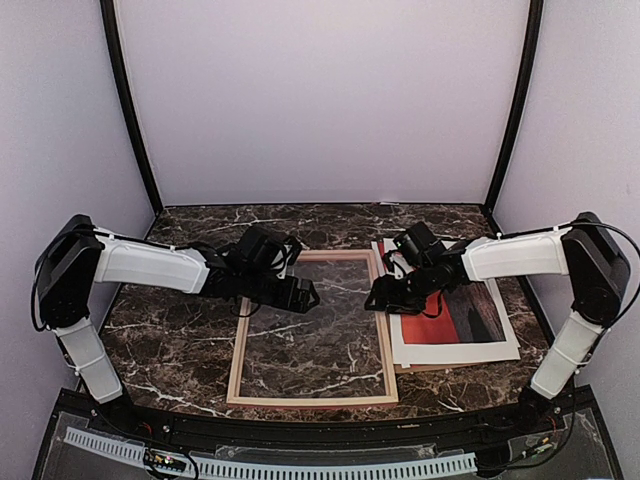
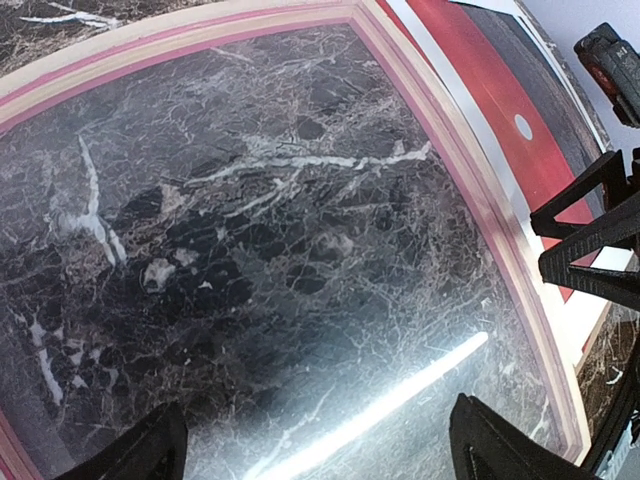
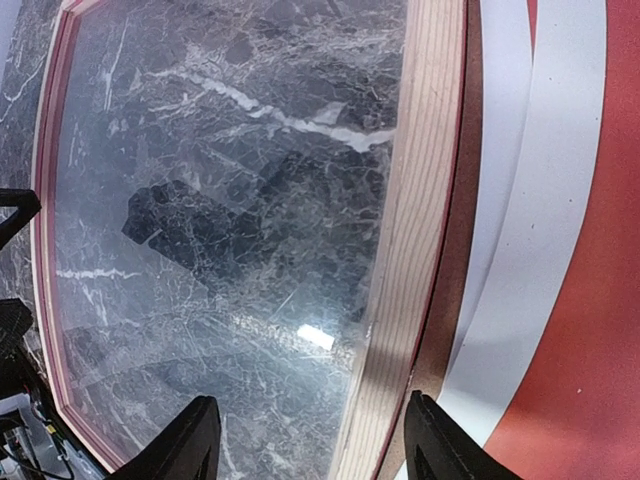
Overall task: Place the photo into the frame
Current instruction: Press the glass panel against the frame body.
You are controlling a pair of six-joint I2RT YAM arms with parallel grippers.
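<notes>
The dark marbled worktop carries everything I can see. The frame lies flat on it, pale wood upward, with a pink-red strip along the inner edge in both wrist views. A glossy pane inside it reflects the lights.

The photo lies flat outside the frame, just beyond the right end effector on its outer side. Its red sky and small white sun show inside a white surround. A brown board peeks out under the near edge.

My left end effector is over the far part of the pane, its fingers apart with only glass between them. The right end effector has its fingers apart too, and the frame's right rail runs between them. I cannot tell whether either touches the frame.
</notes>
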